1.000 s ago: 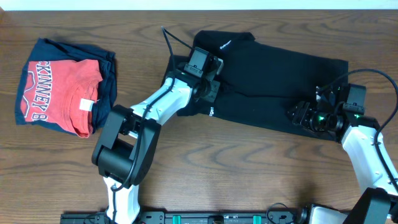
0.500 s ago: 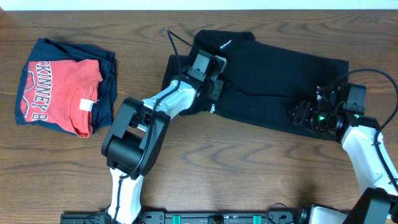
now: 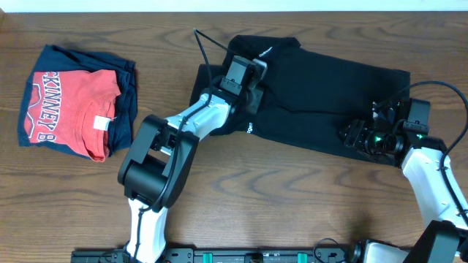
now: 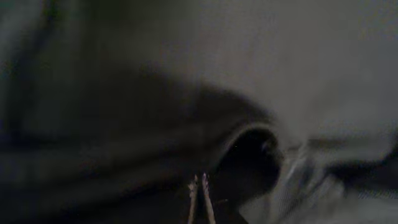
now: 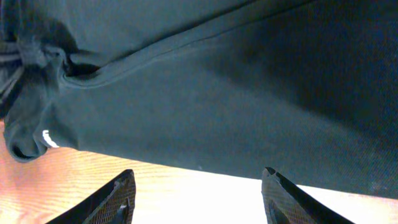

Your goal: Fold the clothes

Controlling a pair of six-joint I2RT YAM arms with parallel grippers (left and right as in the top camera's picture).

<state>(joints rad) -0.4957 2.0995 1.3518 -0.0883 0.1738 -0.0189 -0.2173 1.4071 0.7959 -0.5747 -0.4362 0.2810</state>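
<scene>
Black shirt (image 3: 329,80), white logo (image 3: 263,52) unreadable, red tee (image 3: 69,109) "KINNEY", right fingers (image 5: 118,199) spread, left fingers (image 3: 252,93) unclear

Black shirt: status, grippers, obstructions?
Left gripper pressed into black shirt, left end, jaws hidden. Right gripper open at near right edge. Shirt stretched long, left end bunched. Red T-shirt stack sits apart, left.

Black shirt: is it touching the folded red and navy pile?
Apart. The overhead view shows a strip of bare table between the black shirt and the navy garment under the red T-shirt.
</scene>
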